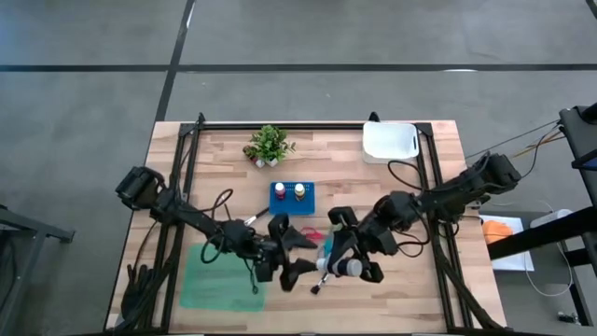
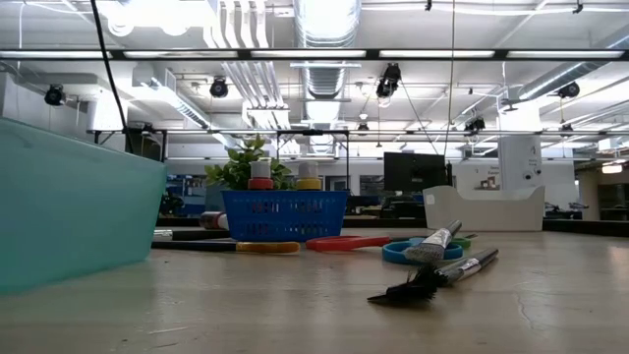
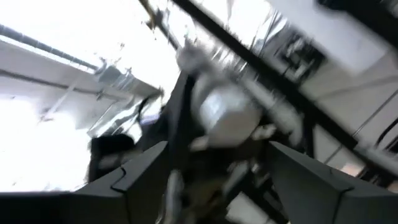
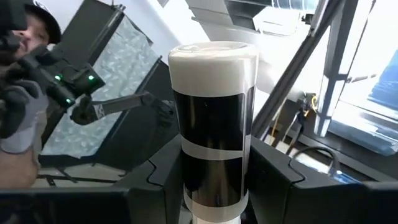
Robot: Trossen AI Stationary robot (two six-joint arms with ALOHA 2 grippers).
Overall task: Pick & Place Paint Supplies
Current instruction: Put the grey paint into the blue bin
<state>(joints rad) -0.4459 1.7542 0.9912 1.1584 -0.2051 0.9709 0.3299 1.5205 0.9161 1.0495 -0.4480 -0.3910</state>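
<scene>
My right gripper (image 1: 343,257) is above the middle of the table, near its front, shut on a paint bottle (image 4: 214,124) with a white cap and a black body. My left gripper (image 1: 289,252) is just to its left, open, its fingers (image 3: 137,177) facing the bottle (image 3: 224,112) and apart from it. Two brushes (image 2: 437,270) and the red scissors (image 2: 344,242) lie flat on the table beneath. A blue basket (image 1: 292,196) holds a red and a yellow bottle upright. My right gripper pinches the lower part of the bottle's black body (image 4: 211,186) between its two fingers (image 4: 158,177), one on each side. The white base (image 4: 214,62) points away from the gripper and slants upward. No part of the bottle shows on the table in the low view.
A teal bin (image 1: 219,275) stands at the near left. A potted plant (image 1: 269,145) and a white tray (image 1: 390,142) are at the far edge. Blue and green scissors (image 2: 403,253) lie by the brushes. A person (image 4: 15,93) stands beyond the table.
</scene>
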